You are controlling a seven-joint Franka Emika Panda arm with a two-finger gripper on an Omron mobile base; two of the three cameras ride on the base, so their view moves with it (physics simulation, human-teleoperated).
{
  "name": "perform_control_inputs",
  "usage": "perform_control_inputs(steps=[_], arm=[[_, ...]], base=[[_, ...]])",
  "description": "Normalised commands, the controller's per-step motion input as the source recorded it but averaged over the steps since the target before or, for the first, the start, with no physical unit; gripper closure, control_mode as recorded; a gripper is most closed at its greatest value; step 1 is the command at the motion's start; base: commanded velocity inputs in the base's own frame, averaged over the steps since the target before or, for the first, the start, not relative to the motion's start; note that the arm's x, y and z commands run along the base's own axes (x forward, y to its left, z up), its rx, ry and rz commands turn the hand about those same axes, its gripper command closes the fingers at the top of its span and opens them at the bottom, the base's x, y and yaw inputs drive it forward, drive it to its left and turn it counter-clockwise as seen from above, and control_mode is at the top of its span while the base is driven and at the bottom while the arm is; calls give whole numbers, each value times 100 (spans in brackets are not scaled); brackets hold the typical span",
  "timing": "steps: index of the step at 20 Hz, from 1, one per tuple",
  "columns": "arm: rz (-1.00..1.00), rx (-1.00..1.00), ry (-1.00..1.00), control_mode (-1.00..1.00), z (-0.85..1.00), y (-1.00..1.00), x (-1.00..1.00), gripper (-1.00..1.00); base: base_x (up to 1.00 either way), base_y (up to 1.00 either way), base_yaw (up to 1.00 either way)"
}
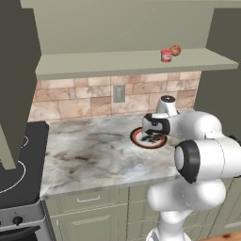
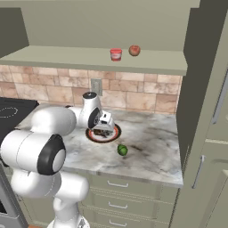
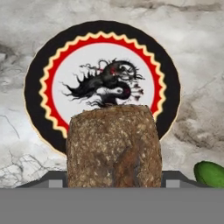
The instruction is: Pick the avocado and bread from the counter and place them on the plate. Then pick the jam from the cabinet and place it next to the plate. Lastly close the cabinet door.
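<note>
Brown and rough, the bread (image 3: 113, 146) sits clamped between the jaws of the gripper (image 3: 113, 183), narrowed around it, directly above the plate (image 3: 35, 83) on the counter (image 2: 151, 147), so the release lies straight down.

Reddish ball (image 1: 175, 50), wall outlet (image 1: 119, 93), stove (image 1: 14, 164)

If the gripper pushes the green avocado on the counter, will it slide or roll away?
The avocado looks roundish and lies free on the flat counter, so a side push would probably roll it. Its skin looks glossy, so the fingers may slip unless they close across its middle. Nothing stands beside it to stop it; the plate lies apart.
</note>
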Motion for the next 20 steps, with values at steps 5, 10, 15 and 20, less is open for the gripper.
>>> perform_control_inputs(steps=[5,10,15,20], arm=[[0,0,2,-100,-7,1,9,100],[0,0,0,-100,-6,4,6,100],[0,0,0,-100,-7,11,9,100],[0,0,0,-100,-8,9,8,100]], base=[[0,0,0],[0,0,0],[0,0,0],[0,0,0]])
